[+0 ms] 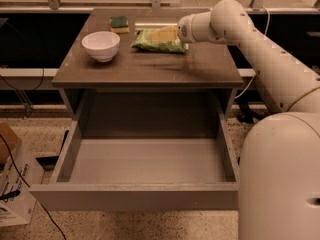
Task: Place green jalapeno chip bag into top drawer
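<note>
The green jalapeno chip bag [153, 44] lies flat at the counter [150, 70] rear, long axis left-right. The end effector [164, 34] is over the bag's right end; its grip state cannot be determined. The top drawer [145, 165] is open.

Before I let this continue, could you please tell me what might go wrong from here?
The tool sits over the right end of the flat, crinkly light-green chip bag; an off-centre grip could let it slip.
The round white bowl stands left of the bag; a leftward swing might knock it.
The open grey drawer lies below the front edge of the brown table, where a dangling bag could snag.
</note>
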Robot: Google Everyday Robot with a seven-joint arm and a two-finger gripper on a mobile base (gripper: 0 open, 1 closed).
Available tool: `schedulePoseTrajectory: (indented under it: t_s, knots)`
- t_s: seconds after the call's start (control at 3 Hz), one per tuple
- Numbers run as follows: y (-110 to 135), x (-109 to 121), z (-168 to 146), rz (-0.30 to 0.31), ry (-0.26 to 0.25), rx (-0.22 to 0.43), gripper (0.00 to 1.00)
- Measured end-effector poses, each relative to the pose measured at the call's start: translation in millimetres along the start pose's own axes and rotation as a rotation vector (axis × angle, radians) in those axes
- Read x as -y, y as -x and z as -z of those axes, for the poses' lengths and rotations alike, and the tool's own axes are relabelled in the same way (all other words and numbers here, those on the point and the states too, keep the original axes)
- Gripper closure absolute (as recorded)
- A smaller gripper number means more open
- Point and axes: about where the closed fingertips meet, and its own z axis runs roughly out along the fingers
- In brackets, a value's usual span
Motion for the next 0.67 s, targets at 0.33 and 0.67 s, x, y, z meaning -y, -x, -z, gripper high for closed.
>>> schedulePoseTrajectory:
  t_s: [0.33,0.67]
  knots:
    - [-6.2,16.1,-24.0,-0.06,0.003,0.008,0.0]
    - [-13.7,24.9,-32.0,-0.082,-0.003,-0.005,0.0]
